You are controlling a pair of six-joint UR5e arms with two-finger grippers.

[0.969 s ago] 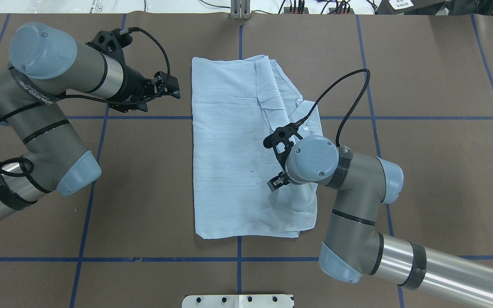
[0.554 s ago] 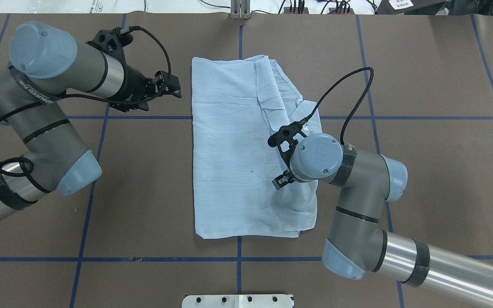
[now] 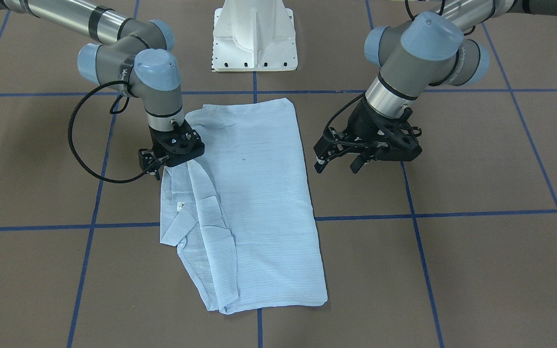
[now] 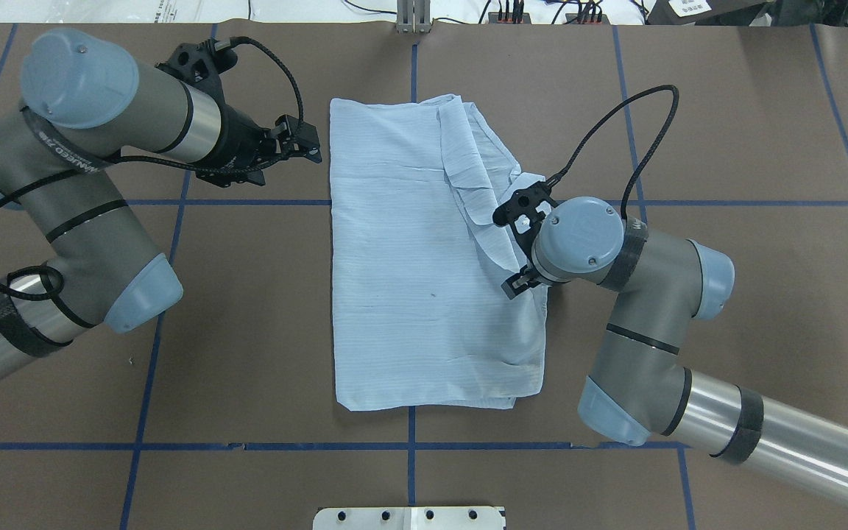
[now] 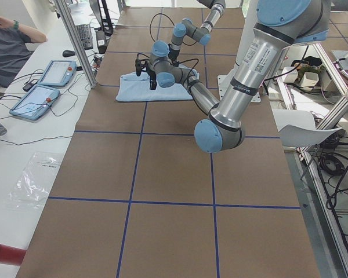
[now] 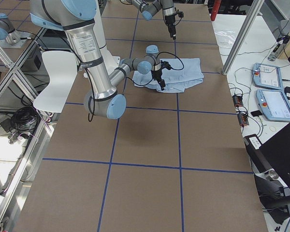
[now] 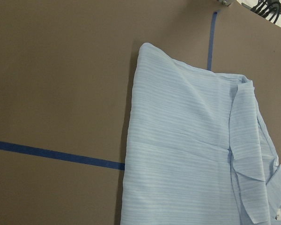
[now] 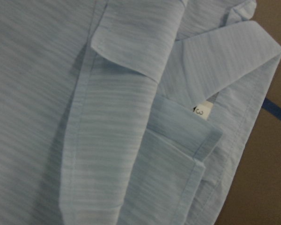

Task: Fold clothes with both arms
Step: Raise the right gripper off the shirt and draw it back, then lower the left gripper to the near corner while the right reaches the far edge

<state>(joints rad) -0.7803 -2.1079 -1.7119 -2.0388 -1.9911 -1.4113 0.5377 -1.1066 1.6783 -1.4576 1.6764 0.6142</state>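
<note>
The light-blue striped shirt [image 4: 402, 258] lies folded into a long rectangle at the table's middle. Its collar and a folded-in sleeve are bunched along its right side [image 3: 196, 203]. My right gripper [image 4: 518, 284] points down just above that right edge near the collar [image 8: 225, 61]. It looks open and holds nothing. My left gripper [image 4: 306, 143] hovers open and empty just off the shirt's far left edge; it also shows in the front view [image 3: 337, 164]. The left wrist view shows the shirt's far left corner [image 7: 145, 49].
The white robot base [image 3: 254, 34] stands at the near edge of the brown table [image 4: 726, 147], which is marked with blue tape lines [image 4: 247, 202]. In the left side view an operator [image 5: 6, 46] and tablets [image 5: 37, 98] are at a side bench.
My right arm has moved to the right and farther away, from the shirt's middle to its right edge near the collar. My left gripper has edged toward the shirt. The shirt has not moved.
</note>
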